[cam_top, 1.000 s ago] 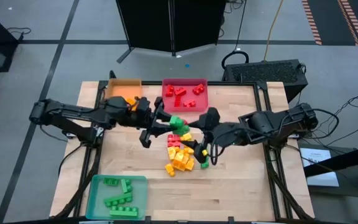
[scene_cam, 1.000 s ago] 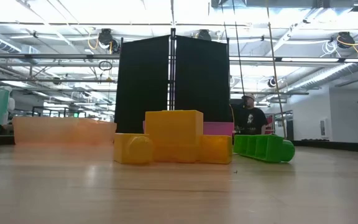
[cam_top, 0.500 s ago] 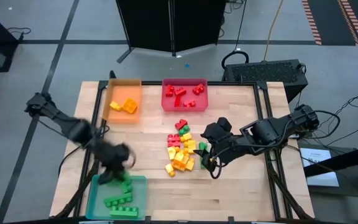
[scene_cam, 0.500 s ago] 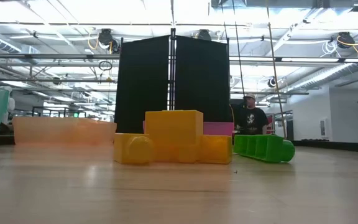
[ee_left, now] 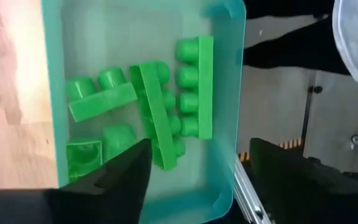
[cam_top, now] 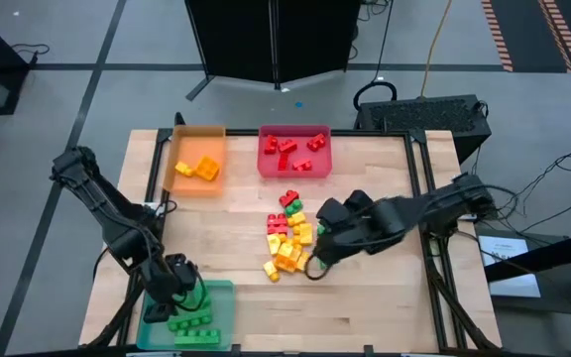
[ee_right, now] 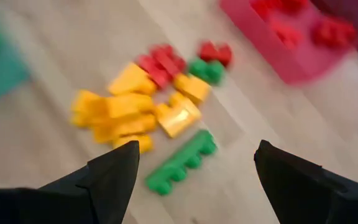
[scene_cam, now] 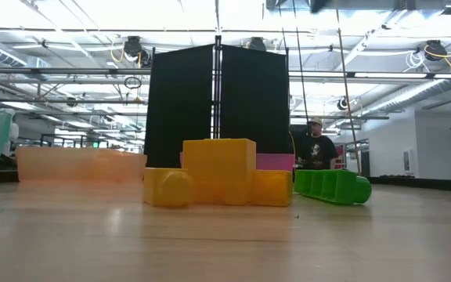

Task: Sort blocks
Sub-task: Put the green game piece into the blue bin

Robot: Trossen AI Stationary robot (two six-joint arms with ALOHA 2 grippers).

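Observation:
The blocks form a loose pile (cam_top: 287, 238) of red, yellow and green bricks mid-table; the low view shows yellow bricks (scene_cam: 219, 174) and a green one (scene_cam: 331, 186). My left gripper (cam_top: 184, 295) hangs open over the teal tray (cam_top: 216, 322) at the near left, tilted downward. Several green bricks (ee_left: 166, 118) lie on that tray's floor, none between the fingers (ee_left: 194, 180). My right gripper (cam_top: 315, 266) stands open over the pile's right side. In its wrist view a long green brick (ee_right: 179, 163) lies on the table below the gap (ee_right: 194, 180).
An orange tray (cam_top: 198, 144) with yellow bricks and a red tray (cam_top: 293, 134) with red bricks stand at the far edge. Bare wood lies between the pile and the teal tray and at the near right. A person (scene_cam: 315, 149) stands in the room behind.
My left gripper has swung from the pile in the middle toward the table's near left corner, sinking and tipping downward over the teal tray. My right gripper has sunk over the pile's right side and tipped further downward. The pile has kept still.

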